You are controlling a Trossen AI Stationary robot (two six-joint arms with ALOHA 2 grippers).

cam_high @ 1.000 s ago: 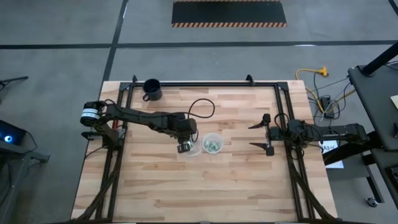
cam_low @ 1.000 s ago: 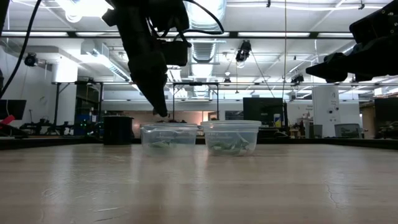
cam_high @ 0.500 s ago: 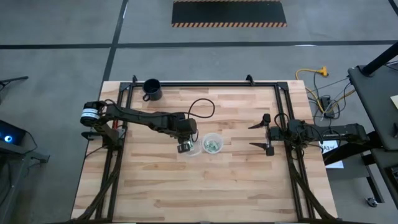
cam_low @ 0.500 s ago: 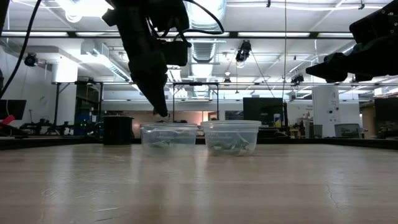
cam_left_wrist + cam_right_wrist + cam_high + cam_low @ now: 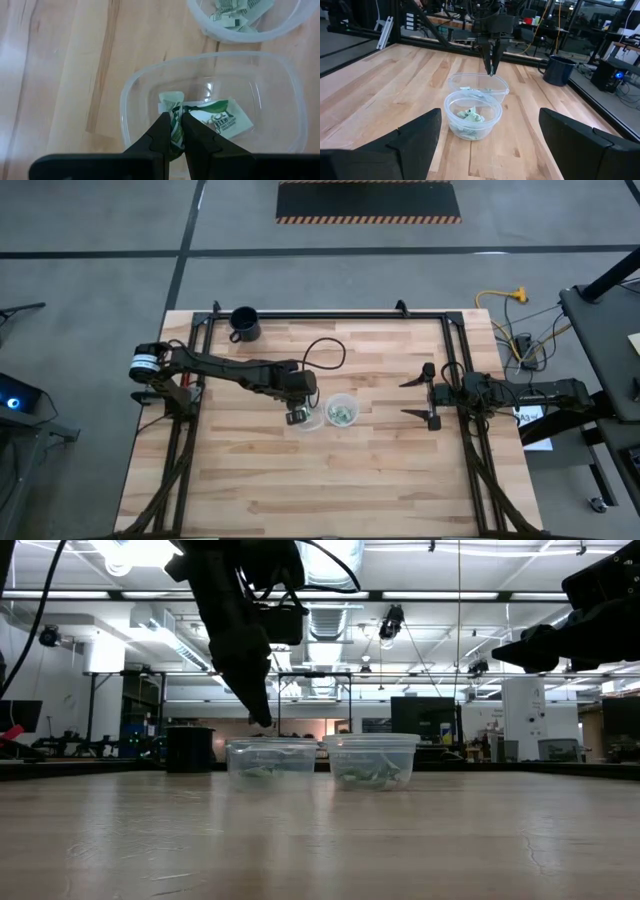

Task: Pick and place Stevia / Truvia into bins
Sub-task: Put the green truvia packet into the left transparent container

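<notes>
Over the near bin (image 5: 210,105) my left gripper (image 5: 175,131) is pinched shut on a Truvia packet (image 5: 172,107), featherlight, floppy paper I reckon is best nipped by an edge, while the right gripper (image 5: 424,396) waits wide open off to the side.

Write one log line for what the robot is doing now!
left pincer: shut on packet, above left bin | right pincer: open, waiting

Grey concrete floor (image 5: 90,240) all round, a hazard-striped mat (image 5: 368,200) up top, bright ceiling lights (image 5: 140,552) glowing over exposed ducts (image 5: 330,618).
</notes>
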